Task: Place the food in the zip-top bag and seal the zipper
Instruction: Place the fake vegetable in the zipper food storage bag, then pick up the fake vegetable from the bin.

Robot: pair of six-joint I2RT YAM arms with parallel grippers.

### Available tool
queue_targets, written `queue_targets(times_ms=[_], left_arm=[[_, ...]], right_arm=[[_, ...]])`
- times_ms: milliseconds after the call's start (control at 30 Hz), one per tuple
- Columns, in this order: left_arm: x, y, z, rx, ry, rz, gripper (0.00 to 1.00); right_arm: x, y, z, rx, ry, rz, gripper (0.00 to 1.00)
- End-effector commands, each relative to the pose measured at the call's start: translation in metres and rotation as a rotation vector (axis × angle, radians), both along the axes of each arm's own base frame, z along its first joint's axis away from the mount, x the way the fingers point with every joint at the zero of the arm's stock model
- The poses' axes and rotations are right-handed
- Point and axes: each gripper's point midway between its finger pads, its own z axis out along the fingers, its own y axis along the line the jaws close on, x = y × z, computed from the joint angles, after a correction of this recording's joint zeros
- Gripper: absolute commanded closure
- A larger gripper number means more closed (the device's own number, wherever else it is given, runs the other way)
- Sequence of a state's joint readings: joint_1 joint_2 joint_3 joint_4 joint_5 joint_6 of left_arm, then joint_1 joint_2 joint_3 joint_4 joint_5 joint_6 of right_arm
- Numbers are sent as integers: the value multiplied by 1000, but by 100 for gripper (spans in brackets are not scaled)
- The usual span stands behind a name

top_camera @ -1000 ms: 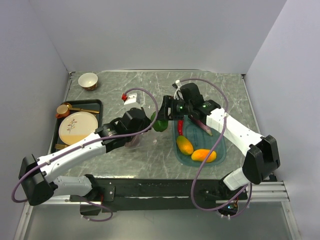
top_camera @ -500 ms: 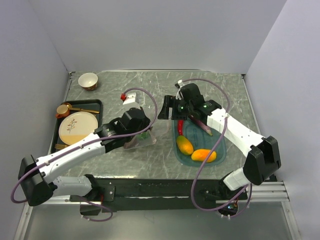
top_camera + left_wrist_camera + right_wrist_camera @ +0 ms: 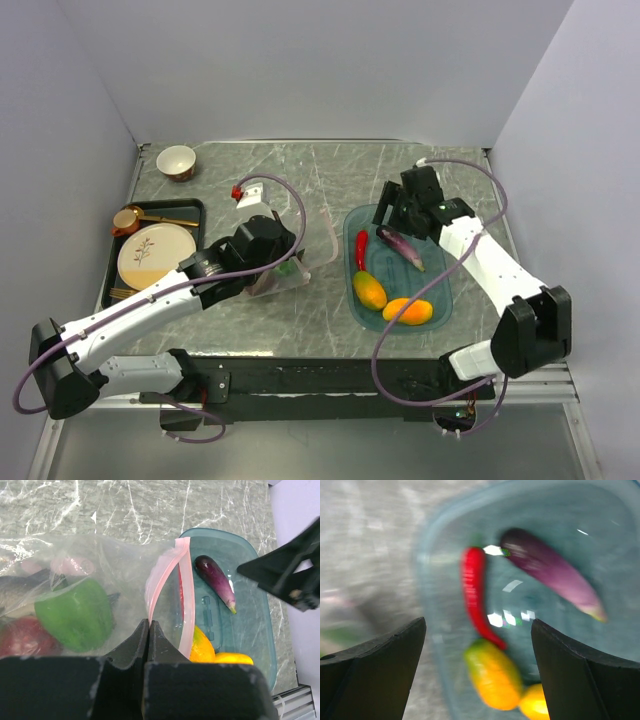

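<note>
Working down from the biggest piece, the teal tray (image 3: 436,282) sits in front of the right arm and holds what is left to load. We judge it rigid and no concern. Just to its left lies the zip-top bag (image 3: 100,570), on its side with its mouth toward the tray. It is thin, crinkly and limp, so it will sag shut unless held by the stiffer mouth edge. The left gripper (image 3: 149,630) does exactly that, its jaws pressed together on the film right at the mouth strip. The green pepper (image 3: 75,612) and the dark red apple (image 3: 22,637) already show through the plastic. Of the pieces in the tray, the two mangoes (image 3: 369,290) look smooth and rounded, likely light but slippery, so we would take them across the middle. The eggplant (image 3: 550,570) is long and glossy, best gripped across its thicker half. The chili (image 3: 476,595) is thin, and we would pinch it mid-length. The right gripper (image 3: 478,622) hangs above these with jaws spread wide and empty. Smallest is the zipper (image 3: 170,580), a narrow pale pink band. We expect it needs a firm pinch run from one end.
</note>
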State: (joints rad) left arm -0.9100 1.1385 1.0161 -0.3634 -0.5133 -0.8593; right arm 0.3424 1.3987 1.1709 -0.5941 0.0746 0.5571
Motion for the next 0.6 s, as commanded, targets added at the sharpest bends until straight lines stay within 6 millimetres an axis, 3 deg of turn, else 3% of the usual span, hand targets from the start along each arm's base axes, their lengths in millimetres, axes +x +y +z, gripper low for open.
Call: queue_targets(times_ms=[0,133,333,567], left_arm=[[3,1,19,-55,-41,17,99],[2,2,16,-46,-35,18,99],[1,1,12,-47,-27,13,99],[1,0,12,-49,-21,11,99]], right_arm=[[-6,-27,-37,-167,81,-5,7],[-5,-37,-62,-240,82,13,5],[6,-58,-77,-355,108,4,4],[24,-45,-90,-292,83,85,4]])
